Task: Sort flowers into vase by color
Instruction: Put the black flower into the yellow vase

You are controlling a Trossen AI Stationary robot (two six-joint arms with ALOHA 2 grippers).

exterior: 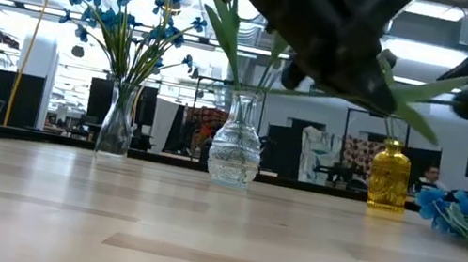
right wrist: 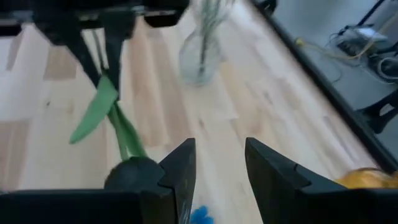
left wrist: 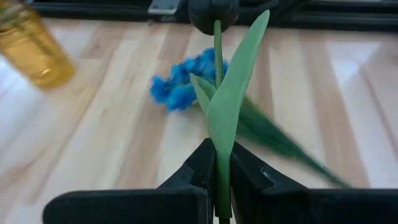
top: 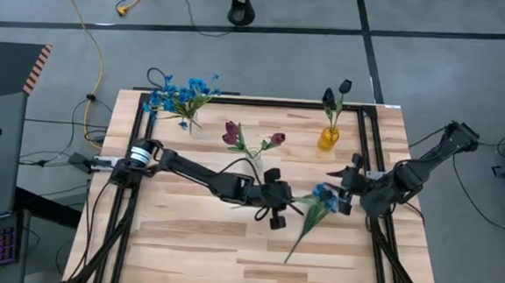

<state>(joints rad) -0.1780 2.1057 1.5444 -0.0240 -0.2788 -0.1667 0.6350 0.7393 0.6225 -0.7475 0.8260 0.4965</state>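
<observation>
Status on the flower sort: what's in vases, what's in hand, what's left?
Done: blue sprigs stand in a clear glass vase, dark red tulips in the ribbed clear vase, and near-black buds in the yellow vase.
In hand: the left tool is shut on a near-black bud's stem.
Left: a blue sprig lies on the table by the open right tool.

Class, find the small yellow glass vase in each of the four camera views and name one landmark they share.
High view: yellow glass vase, far side, right of centre, holding dark buds.
Low view: right of centre.
Left wrist view: upper left corner.
Right wrist view: only a sliver at the lower right edge.
Shared landmark: the loose blue flower sprig on the table.
</observation>
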